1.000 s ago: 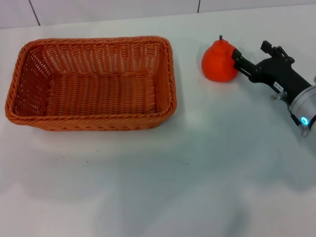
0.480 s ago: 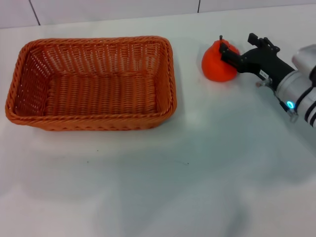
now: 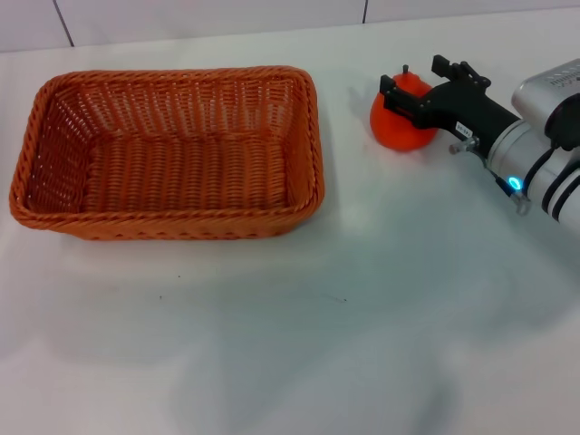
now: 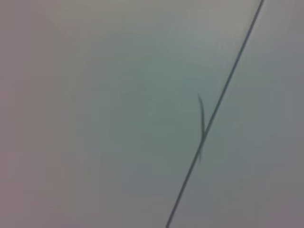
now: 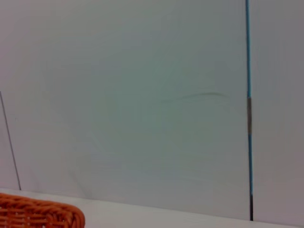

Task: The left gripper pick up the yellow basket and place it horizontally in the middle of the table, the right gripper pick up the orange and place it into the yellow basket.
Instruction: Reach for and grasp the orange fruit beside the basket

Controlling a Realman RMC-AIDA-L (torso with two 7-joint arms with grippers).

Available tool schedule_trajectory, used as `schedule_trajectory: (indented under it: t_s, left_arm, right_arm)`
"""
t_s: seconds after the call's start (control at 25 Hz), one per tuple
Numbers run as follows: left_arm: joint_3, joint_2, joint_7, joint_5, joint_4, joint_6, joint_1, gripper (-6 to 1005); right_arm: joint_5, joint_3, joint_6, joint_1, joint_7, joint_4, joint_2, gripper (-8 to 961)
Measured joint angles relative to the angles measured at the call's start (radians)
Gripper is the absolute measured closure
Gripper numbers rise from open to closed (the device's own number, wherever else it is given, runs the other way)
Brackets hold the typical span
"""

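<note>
The basket [image 3: 172, 222], an orange-brown wicker rectangle, lies lengthwise on the white table [image 3: 362, 317], left of centre, and is empty. Its rim also shows in the right wrist view [image 5: 38, 214]. The orange [image 3: 399, 127] stands on the table to the basket's right. My right gripper [image 3: 412, 78] reaches in from the right, open, with one black finger on each side of the orange's upper part. The left gripper is out of view, and the left wrist view shows only a pale surface with a dark line.
A wall with dark seams [image 3: 365, 11] runs along the table's far edge. The right arm's silver-white body with its blue light [image 3: 514, 184] hangs over the right side of the table.
The right gripper has moved left, from beside the orange to straddling it with its fingers. The orange and the basket have stayed where they were.
</note>
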Motion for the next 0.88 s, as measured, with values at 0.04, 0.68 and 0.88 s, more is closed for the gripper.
schedule_trajectory:
  t_s: [0.04, 0.68, 0.88]
  left_arm:
    - [0.006, 0.000, 0.002, -0.001, 0.000, 0.000, 0.000, 107]
    - [0.015, -0.001, 0.006, -0.004, 0.000, 0.000, 0.001, 108]
    - [0.015, -0.001, 0.006, -0.004, 0.000, 0.002, 0.006, 107]
  right_arm:
    - [0.000, -0.003, 0.004, 0.001, 0.000, 0.000, 0.000, 22]
    - [0.000, -0.021, 0.066, 0.011, 0.023, 0.000, 0.004, 41]
    - [0.000, -0.018, 0.077, 0.013, 0.024, 0.001, 0.005, 53]
